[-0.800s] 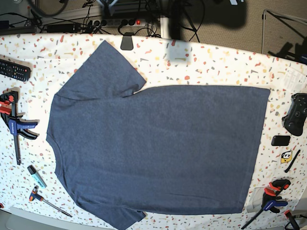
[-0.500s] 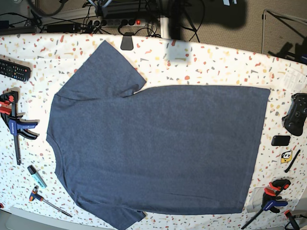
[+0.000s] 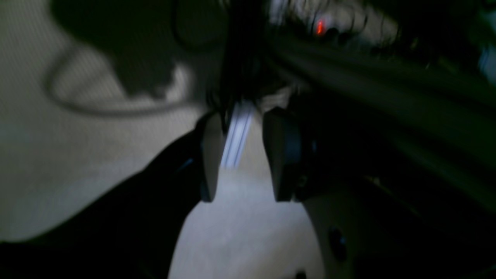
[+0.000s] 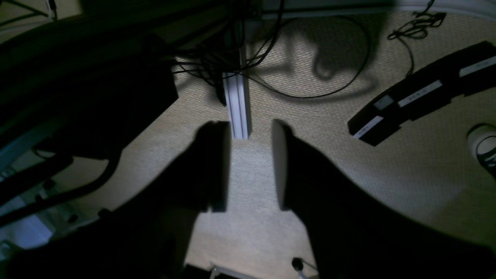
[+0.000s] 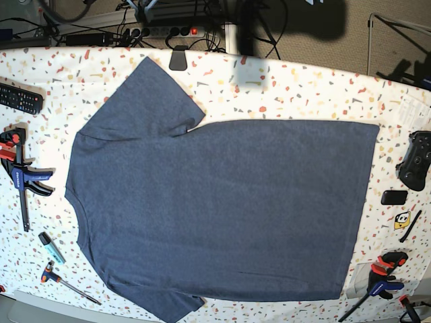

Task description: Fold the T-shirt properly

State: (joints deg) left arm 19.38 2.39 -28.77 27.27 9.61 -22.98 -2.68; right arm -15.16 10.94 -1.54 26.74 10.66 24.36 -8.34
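On table (image 5: 296,87), flat T-shirt (image 5: 222,208) (plain side up)

Left end effector (image 3: 240,159) and right end effector (image 4: 250,164) both gape empty.

1. T-shirt (image 5: 222,208) lies flat on table (image 5: 303,87), plain side up, collar at left, hem at right.
2. Remote (image 5: 20,99) + clamp (image 5: 23,178) on table left of shirt.
3. Game controller (image 5: 416,160) right of hem; 2nd clamp (image 5: 380,282) near bottom-right corner.
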